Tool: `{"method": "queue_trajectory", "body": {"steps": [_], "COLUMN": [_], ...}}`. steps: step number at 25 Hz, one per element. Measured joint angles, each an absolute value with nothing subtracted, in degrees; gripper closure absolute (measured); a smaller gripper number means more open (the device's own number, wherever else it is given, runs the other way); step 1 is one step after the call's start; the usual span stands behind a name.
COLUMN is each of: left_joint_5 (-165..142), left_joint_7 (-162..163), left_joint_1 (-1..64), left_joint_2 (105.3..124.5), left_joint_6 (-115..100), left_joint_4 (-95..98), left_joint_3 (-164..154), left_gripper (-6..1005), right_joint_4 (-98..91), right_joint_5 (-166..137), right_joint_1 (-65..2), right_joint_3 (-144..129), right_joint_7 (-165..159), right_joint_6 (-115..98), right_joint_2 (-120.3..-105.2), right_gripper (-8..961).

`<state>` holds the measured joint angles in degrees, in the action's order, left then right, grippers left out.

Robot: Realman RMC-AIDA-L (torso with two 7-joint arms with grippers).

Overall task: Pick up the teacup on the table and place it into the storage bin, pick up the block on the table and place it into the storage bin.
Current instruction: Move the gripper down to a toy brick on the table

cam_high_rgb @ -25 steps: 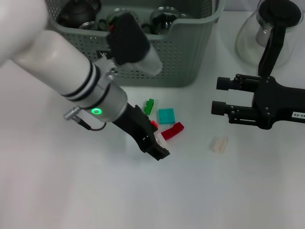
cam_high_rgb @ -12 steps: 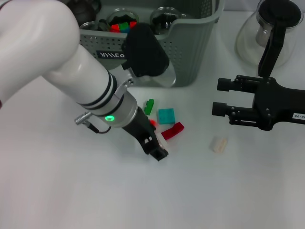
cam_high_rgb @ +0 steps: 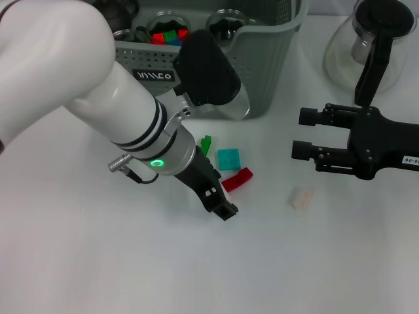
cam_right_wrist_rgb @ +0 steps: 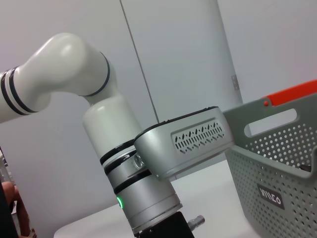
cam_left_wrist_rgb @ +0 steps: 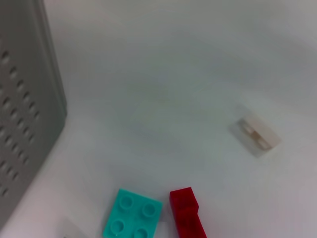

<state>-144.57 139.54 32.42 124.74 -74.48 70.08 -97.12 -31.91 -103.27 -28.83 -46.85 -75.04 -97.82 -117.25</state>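
The grey-green storage bin (cam_high_rgb: 262,72) stands at the back of the table, with coloured blocks (cam_high_rgb: 167,36) and round glass vessels inside. No teacup shows on the table. In front of the bin lie a green block (cam_high_rgb: 205,145), a teal block (cam_high_rgb: 228,159), a red block (cam_high_rgb: 237,179) and, apart to the right, a pale block (cam_high_rgb: 301,197). My left gripper (cam_high_rgb: 221,204) hangs low just left of the red block. The left wrist view shows the teal block (cam_left_wrist_rgb: 132,215), the red block (cam_left_wrist_rgb: 187,213) and the pale block (cam_left_wrist_rgb: 255,135). My right gripper (cam_high_rgb: 302,133) waits open at the right.
A glass carafe (cam_high_rgb: 370,49) with a black handle stands at the back right, behind my right arm. The bin's perforated wall (cam_left_wrist_rgb: 25,99) is close beside the left wrist. The bin (cam_right_wrist_rgb: 277,163) also shows in the right wrist view, past my left arm.
My left arm has swung right and forward, uncovering the bin's label and the coloured blocks inside. A small red piece beside the left gripper is now hidden. The right arm has not moved.
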Motion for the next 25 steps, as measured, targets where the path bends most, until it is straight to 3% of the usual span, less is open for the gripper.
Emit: {"method": "queue_trajectory", "body": {"steps": [25], "left_joint_5": [-145.6], "left_joint_7": [140.8], "left_joint_1": [32.8], "left_joint_2": [124.80], "left_joint_6": [-71.3], "left_joint_4": [68.6], "left_joint_3": [-99.4], "left_gripper": [333], "right_joint_4": [-31.9], "right_joint_5": [-103.3], "right_joint_1": [-28.6], "right_joint_3": [-46.8], "right_joint_7": [-75.0], "right_joint_6": [-97.8], "right_joint_2": [-117.30], "right_gripper": [211]}}
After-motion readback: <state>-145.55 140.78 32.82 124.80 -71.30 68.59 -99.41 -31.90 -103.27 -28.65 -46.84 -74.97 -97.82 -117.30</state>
